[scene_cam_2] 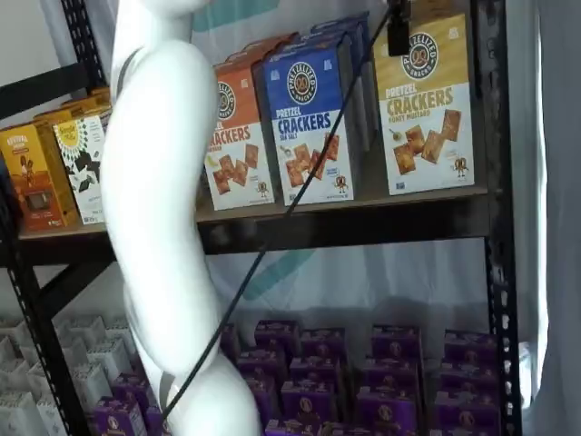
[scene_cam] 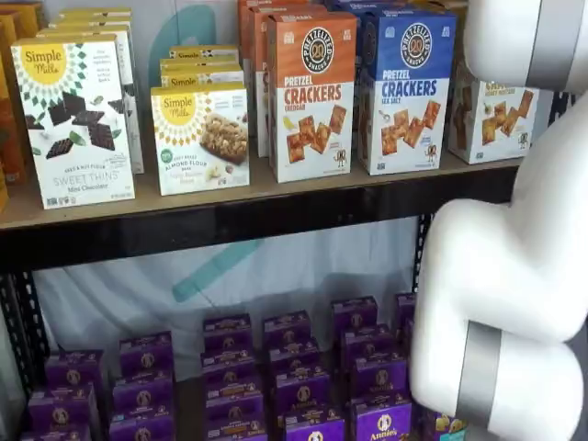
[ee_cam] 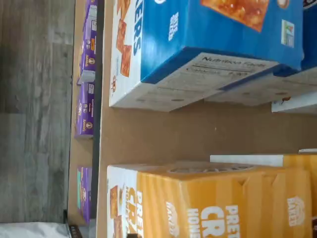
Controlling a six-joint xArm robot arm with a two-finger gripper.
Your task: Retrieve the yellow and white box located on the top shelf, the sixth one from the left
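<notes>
White robot arm (scene_cam_2: pixel 163 236) fills the foreground in both shelf views, w/ a black cable (scene_cam_2: pixel 300 191) running across it in one. Gripper (scene_cam_2: pixel 398 27): only a dark tip at the upper edge, so jaw state cannot be told. Yellow and white box (scene_cam_2: pixel 427 104) stands upright at the right end of the top shelf (scene_cam_2: pixel 363 222), right of the blue box (scene_cam_2: pixel 304 123). Yellow top band, round black logo, white lower part w/ square brown crackers.
</notes>
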